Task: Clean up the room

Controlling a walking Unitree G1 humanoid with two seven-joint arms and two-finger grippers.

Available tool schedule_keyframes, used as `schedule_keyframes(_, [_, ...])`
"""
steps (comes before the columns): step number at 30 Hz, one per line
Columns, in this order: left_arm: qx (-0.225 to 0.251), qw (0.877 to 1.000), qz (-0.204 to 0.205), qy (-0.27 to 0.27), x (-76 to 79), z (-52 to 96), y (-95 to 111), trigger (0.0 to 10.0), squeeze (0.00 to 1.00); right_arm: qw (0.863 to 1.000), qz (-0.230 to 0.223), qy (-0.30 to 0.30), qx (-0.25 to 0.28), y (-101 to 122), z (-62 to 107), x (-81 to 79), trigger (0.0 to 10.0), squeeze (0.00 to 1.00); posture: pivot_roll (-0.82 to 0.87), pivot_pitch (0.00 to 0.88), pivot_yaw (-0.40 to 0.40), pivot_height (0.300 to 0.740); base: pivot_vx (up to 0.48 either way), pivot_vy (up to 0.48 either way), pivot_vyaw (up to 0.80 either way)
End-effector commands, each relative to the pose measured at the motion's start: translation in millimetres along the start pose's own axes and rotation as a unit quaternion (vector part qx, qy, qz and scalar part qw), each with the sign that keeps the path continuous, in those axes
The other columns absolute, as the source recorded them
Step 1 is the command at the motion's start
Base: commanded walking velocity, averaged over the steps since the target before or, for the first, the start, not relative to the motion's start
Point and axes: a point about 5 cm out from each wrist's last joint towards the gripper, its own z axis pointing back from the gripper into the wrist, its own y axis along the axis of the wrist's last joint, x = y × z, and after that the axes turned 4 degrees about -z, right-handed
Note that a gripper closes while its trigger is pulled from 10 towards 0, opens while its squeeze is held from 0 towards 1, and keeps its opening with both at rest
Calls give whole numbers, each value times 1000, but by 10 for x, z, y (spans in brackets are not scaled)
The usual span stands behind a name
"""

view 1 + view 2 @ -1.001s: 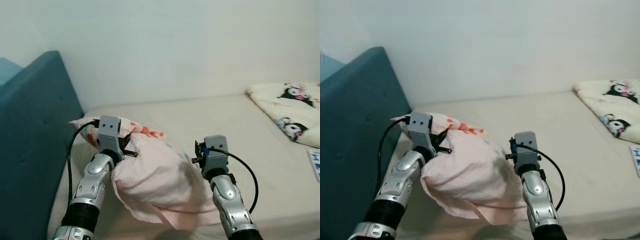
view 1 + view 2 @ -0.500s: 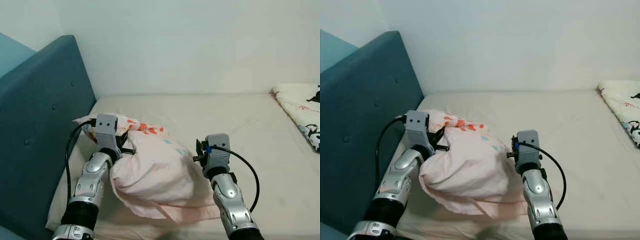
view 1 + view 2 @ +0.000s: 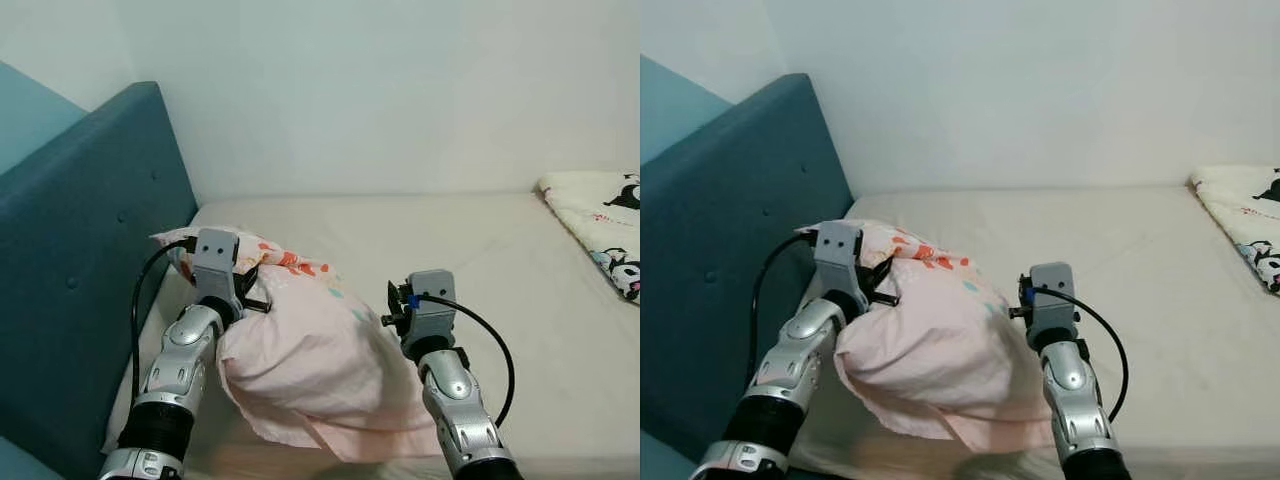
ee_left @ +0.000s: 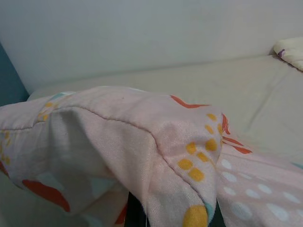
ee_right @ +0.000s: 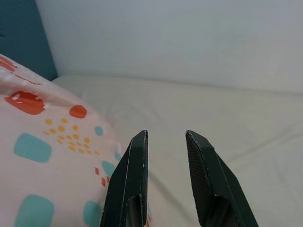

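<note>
A pink pillow with red, orange and teal marks is held up over the bed, between my two arms. My left gripper is shut on the pillow's upper left corner; in the left wrist view the pink fabric drapes over the fingers and hides them. My right gripper is open at the pillow's right side, with nothing between its two black fingers. The pillow lies against the outside of one finger.
A teal padded headboard stands at the left end of the bed, close to my left arm. A white wall runs along the far side. A cream blanket with cartoon prints lies at the bed's far right.
The whole picture has shifted, so the camera turned left: more headboard shows and less of the printed blanket. Both arms and the pillow keep about the same pose.
</note>
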Motion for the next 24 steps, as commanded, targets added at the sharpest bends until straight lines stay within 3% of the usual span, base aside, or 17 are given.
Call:
schedule_keyframes(1, [55,998,-24,-3,-29,-44,227,10000,0,1000,-8,1,-10,-49,22,-17,10000,0,-19,0,24,740,0,0,0])
schedule_keyframes(6, [57,998,-22,-6,-15,-43,233,10000,0,1000,-9,1,-10,-47,22,-18,10000,0,-19,0,25,740,0,196,0])
schedule_keyframes(24, [57,998,-13,-4,-28,-43,247,10000,0,1000,-13,0,-9,-50,25,-20,10000,0,-16,0,27,740,0,454,0])
